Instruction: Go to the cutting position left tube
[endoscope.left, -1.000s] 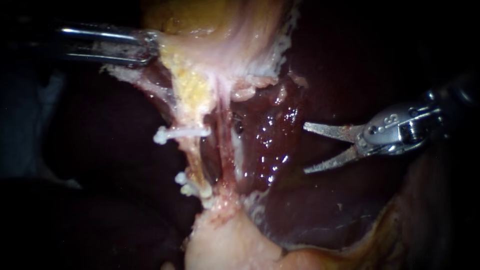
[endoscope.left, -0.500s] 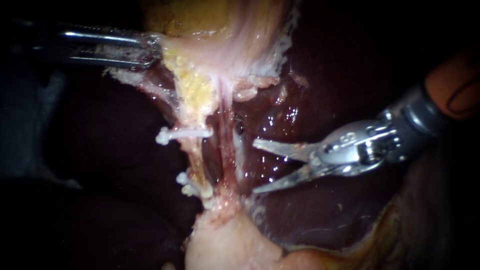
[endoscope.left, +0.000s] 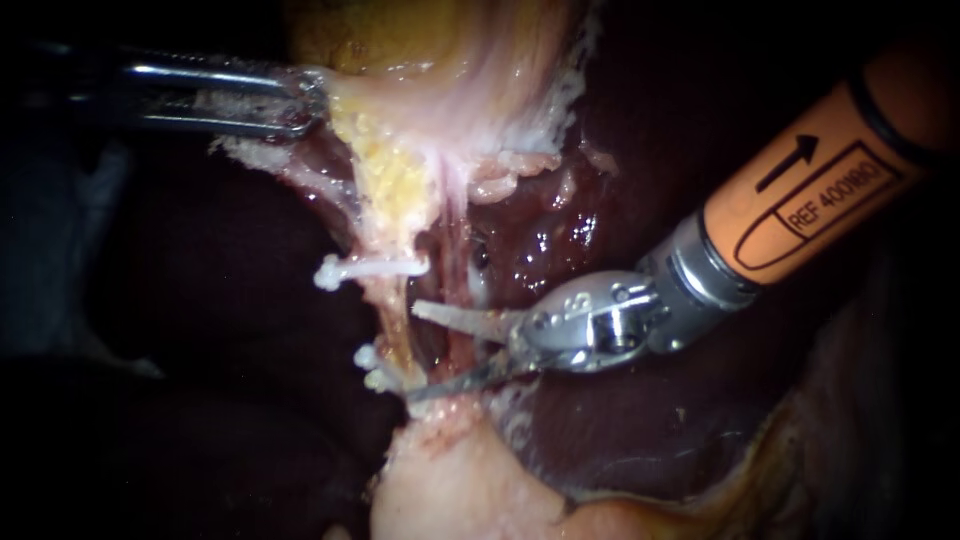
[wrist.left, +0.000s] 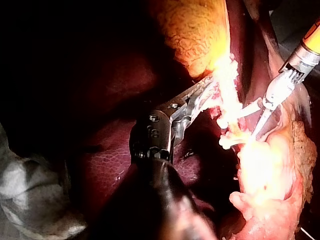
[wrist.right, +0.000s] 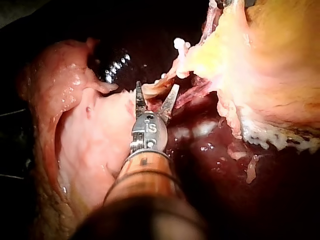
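Endoscope view: the left tube, a thin pale-yellow strand, runs taut from the yellow-pink gallbladder down to the pale tissue mound. It lies just beside a thinner reddish right tube.

**Instrument state**
- The left instrument, with slender steel jaws, is clamped on the gallbladder edge and holds both tubes under tension.
- The right instrument, with an orange shaft and two narrow steel blades, has its blades spread. They straddle the tubes, and no closure on either tube shows.

**Handling**
- The left tube is judged soft, wet, light and fragile.
- Under tension it probably parts at once under the blades and recoils when released.
- It should not be gripped directly. Traction is best kept at the gallbladder edge.
- The cut belongs on the bare span between the white plastic upper clip and the white lower clips.
- The lower blade lies close to the lower clips, so contact with them is a risk.

**Count**
- Instruments: two.
- Tubes: two.
- Upper clips: one.
- Lower clips: at least two; the exact number cannot be resolved.
- Dark red glossy liver: one, behind the tubes.
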